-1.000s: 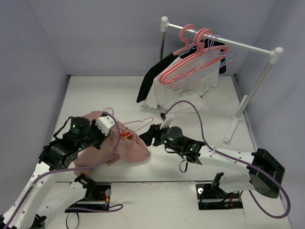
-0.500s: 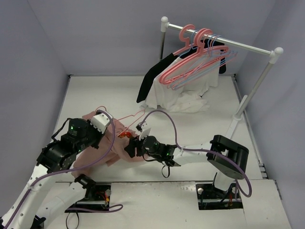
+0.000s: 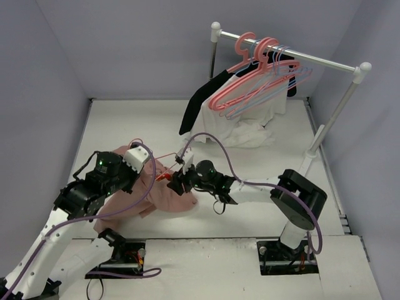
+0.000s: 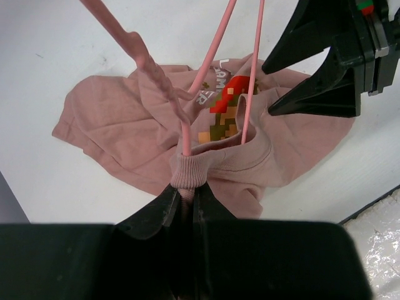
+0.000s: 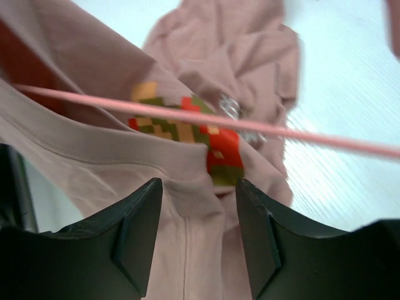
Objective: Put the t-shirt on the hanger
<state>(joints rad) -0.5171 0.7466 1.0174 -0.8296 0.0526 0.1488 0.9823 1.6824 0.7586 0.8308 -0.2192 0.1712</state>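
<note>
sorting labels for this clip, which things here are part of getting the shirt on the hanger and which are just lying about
In the job: dusty salmon-pink cloth t-shirt; thin pale-pink wire hanger; left gripper, shut on the t-shirt's collar; right gripper, open at the collar.
Just lying about: clothes rail with white posts; thick coral-pink hangers; pale lilac-blue hangers; white garment; black garment.
</note>
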